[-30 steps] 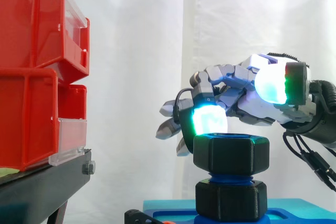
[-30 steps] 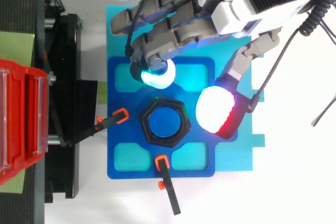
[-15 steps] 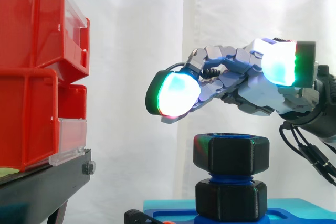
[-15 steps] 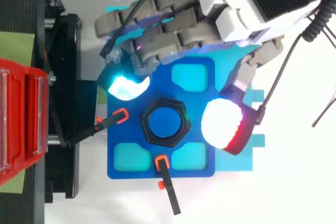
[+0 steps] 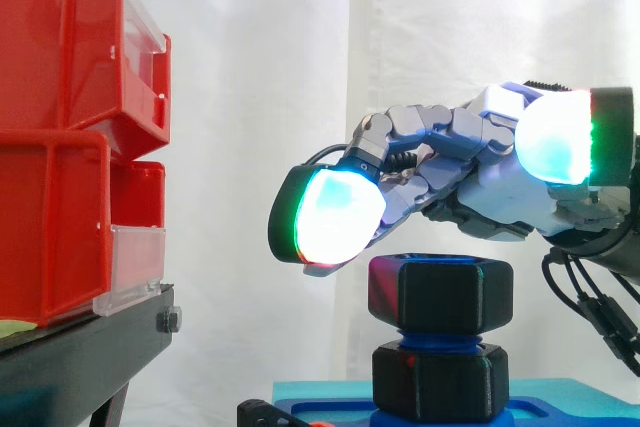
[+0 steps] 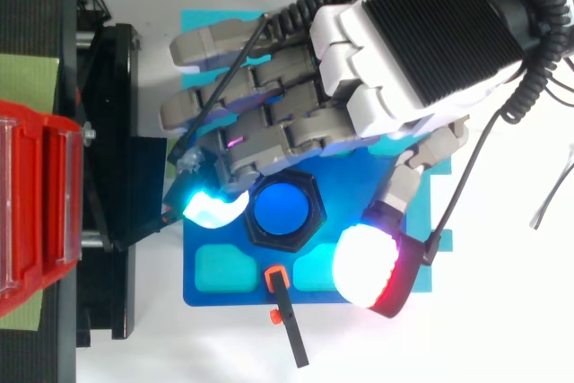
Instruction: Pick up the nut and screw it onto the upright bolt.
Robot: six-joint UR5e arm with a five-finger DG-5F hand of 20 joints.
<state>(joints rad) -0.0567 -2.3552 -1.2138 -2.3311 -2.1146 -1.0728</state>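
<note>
Beside the red bins (image 5: 60,147) on their black stand (image 5: 80,347), the side view has the robot hand (image 5: 480,182) hovering just above the black hex nut (image 5: 440,292), fingers stretched out loosely and holding nothing; one glowing fingertip (image 5: 325,215) hangs past the nut's left side and the thumb pad (image 5: 560,137) sits up to the right. The nut rests on top of the upright blue bolt (image 5: 440,335), a band of thread showing between it and a black hex base (image 5: 435,382). From above, the robot hand (image 6: 421,33) spreads over the blue fixture plate (image 6: 206,293), its fingers partly covering the nut (image 6: 285,239) around the bolt's blue end (image 6: 285,209). Judging by this, the nut is already on the bolt and screwing down is the step in hand; next the robot hand needs to drop, close fingers and thumb on opposite flats, and twist squarely.
</note>
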